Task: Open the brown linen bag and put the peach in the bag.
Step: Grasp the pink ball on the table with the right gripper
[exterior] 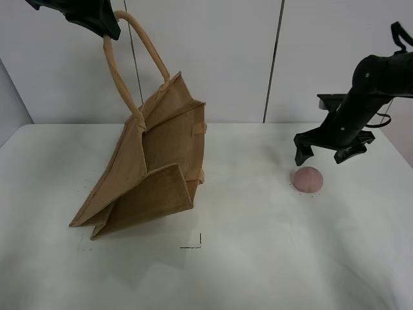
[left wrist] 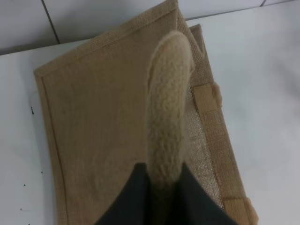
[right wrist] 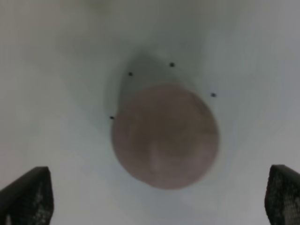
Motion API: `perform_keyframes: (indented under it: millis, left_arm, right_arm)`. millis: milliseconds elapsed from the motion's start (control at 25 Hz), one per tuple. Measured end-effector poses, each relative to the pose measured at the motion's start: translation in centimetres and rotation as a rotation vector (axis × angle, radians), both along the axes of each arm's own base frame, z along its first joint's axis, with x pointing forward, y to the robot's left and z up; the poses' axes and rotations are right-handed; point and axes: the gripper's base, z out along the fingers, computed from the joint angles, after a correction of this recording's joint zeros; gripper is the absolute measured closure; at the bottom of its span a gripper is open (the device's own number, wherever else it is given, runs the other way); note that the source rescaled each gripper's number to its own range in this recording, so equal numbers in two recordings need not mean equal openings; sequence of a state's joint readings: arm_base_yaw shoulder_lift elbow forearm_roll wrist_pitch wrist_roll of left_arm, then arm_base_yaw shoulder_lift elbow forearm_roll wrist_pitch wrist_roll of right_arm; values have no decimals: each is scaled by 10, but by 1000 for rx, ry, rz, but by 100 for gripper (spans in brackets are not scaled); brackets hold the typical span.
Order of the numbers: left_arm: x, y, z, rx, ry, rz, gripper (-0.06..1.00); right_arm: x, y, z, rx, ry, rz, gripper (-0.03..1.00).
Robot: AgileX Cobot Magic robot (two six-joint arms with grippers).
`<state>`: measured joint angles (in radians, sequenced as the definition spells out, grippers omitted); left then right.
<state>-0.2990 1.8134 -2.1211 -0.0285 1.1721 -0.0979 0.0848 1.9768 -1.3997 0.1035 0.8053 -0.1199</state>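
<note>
1. Key relation: peach (exterior: pixel 308 179) sits directly under the right end effector (exterior: pixel 319 158). In the right wrist view it's centred between the two fingers (right wrist: pixel 26 197), which stand wide on either side and don't touch it. Approach axis is straight down, no sideways shift looks needed.
2. Right end effector: open, hovering just above the peach, nothing held.
3. Peach is round, so no long axis and wrist angle shouldn't matter. It rests on the white surface (exterior: pixel 258 258), right of centre in the high view and well apart from the bag.
4. Left end effector (exterior: pixel 111 31): closed on one beige handle (left wrist: pixel 168 108) of the brown linen bag (exterior: pixel 161 155). It hangs high at the top-left of the high view.
5. Bag hangs tilted from that handle, bottom edge resting on the surface left of centre. Its top edge seems to face right, toward the peach. How far the mouth gapes, can't tell.
6. Nearer arm for the fruit: right, clearly. Left is busy holding the bag up.
7. Judged next: right drops and closes on the peach, then carries it left across the gap to the bag mouth.
8. Risk: the peach may roll if the fingers close off-centre, and the mouth may be too narrow to drop it in.
</note>
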Motion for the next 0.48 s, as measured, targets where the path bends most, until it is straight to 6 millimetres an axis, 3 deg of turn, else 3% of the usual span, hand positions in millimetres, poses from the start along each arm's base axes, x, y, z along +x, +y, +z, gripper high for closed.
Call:
perform_keyframes:
  millis: [120, 480]
  left_arm:
    - [0, 0, 0, 1, 0, -1, 94]
    - [0, 0, 0, 2, -1, -2, 94]
  right_arm:
    - [1, 9, -13, -4, 41, 8, -3]
    - [3, 4, -40, -58, 103, -30, -3]
